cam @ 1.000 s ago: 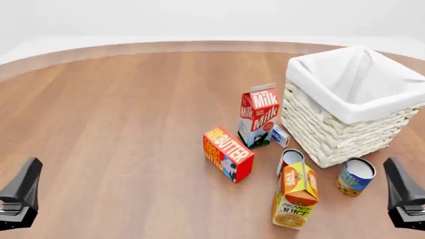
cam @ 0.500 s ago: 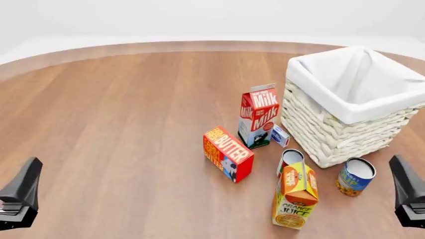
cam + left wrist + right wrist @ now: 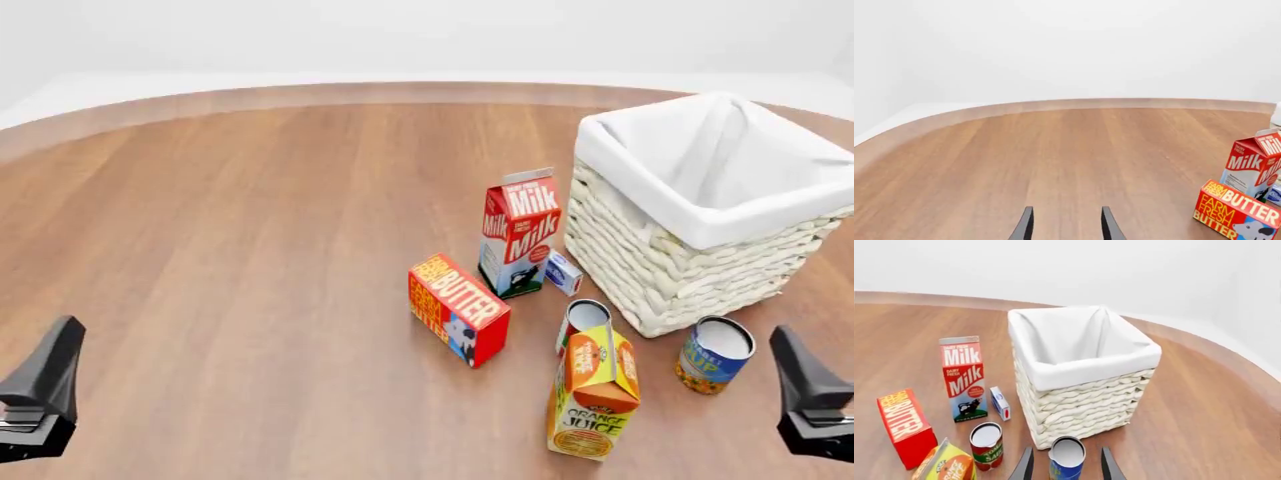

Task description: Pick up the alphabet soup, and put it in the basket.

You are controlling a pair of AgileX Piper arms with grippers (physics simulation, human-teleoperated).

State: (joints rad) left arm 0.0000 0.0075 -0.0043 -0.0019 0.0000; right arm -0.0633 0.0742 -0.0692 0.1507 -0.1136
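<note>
**Open right end effector lined up on the alphabet soup, clutter close on one side**

The right end effector [image 3: 1062, 465] is seen with its two dark fingers spread, nothing held; the alphabet soup [image 3: 1067, 459] stands upright directly ahead of it, framed between the fingertips in the right wrist view. The basket [image 3: 1074, 405] rises just beyond the can, its woven wall nearly touching it. The left end effector [image 3: 1066, 225] is likewise open and empty, with the task's things well off to its right.

Several risks are judged from this layout. The can is a smooth, hard cylinder with a glossy blue label and a pale metal top; if it is pinched off-centre or too near its rim, it could be rolled out of the fingers or tipped over. A forward overshoot would drive the fingers into the basket's ribbed wicker. The tomato sauce can [image 3: 987, 446], red-labelled and of similar shape, stands just to the left of the end effector's line and could be clipped or mistaken for the target. The orange juice carton [image 3: 947, 462], a tall, light gabled box nearer still on that side, would be toppled easily. On the lift, the soft white liner folded over the basket's rim must be cleared, or the can could be snagged
</note>
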